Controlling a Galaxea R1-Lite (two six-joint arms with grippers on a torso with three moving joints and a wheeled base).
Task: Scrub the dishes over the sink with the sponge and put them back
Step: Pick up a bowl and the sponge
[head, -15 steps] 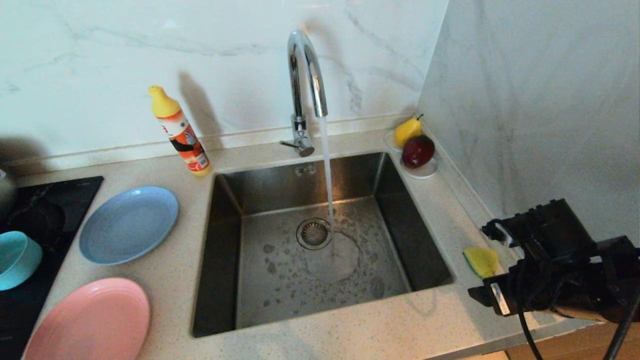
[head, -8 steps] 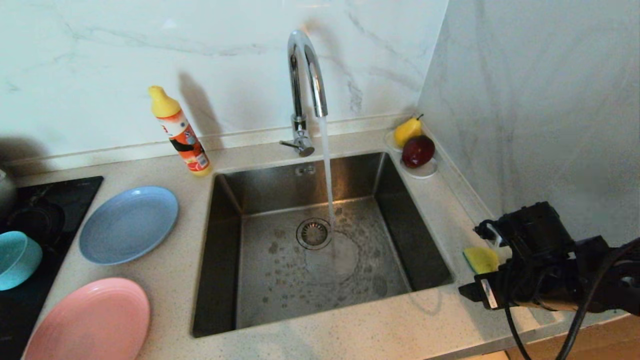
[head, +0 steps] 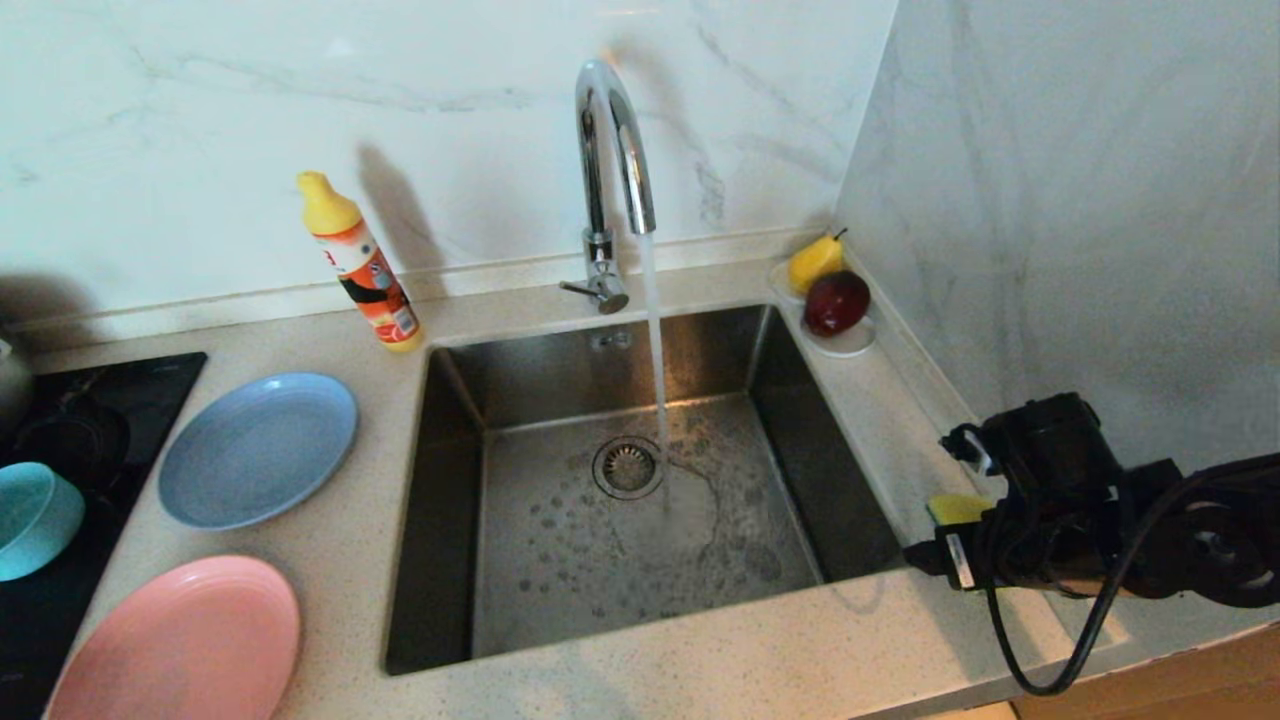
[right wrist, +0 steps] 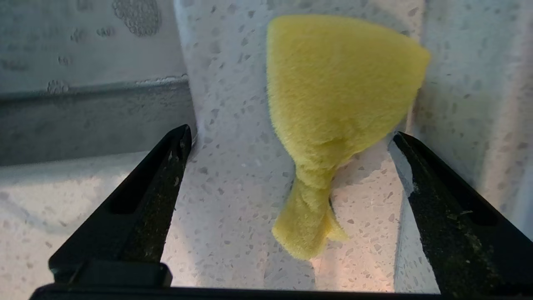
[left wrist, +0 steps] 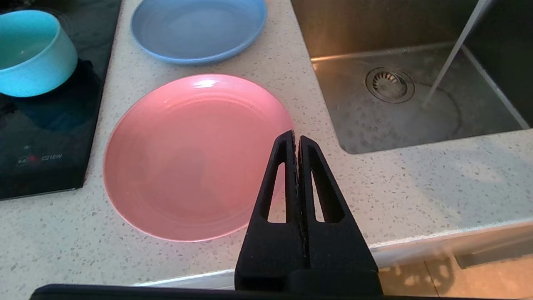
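The yellow sponge (right wrist: pixel 333 91) lies on the counter to the right of the sink (head: pixel 560 590). My right gripper (right wrist: pixel 291 135) is open, low over the counter, one finger on each side of the sponge, neither finger touching it. In the head view the gripper (head: pixel 955 510) hides most of the sponge (head: pixel 950 506). Left of the sink lie the light-blue plate (head: pixel 258 448) and the pink plate (head: pixel 180 640); the teal bowl (head: pixel 35 518) stands on the hob. My left gripper (left wrist: pixel 295 136) is shut and empty, parked over the pink plate's (left wrist: pixel 187 158) near edge.
Water runs from the chrome tap (head: pixel 612 140) into the sink near the drain (head: pixel 628 466). An orange detergent bottle (head: pixel 362 268) stands behind the blue plate. A white saucer (head: pixel 845 345) with a pear and a red fruit sits in the back right corner. The marble wall (head: pixel 1080 250) rises beside my right arm.
My right gripper has moved left and down along the counter toward the sponge and now straddles it, covering more of it in the head view. The left arm has stayed still.
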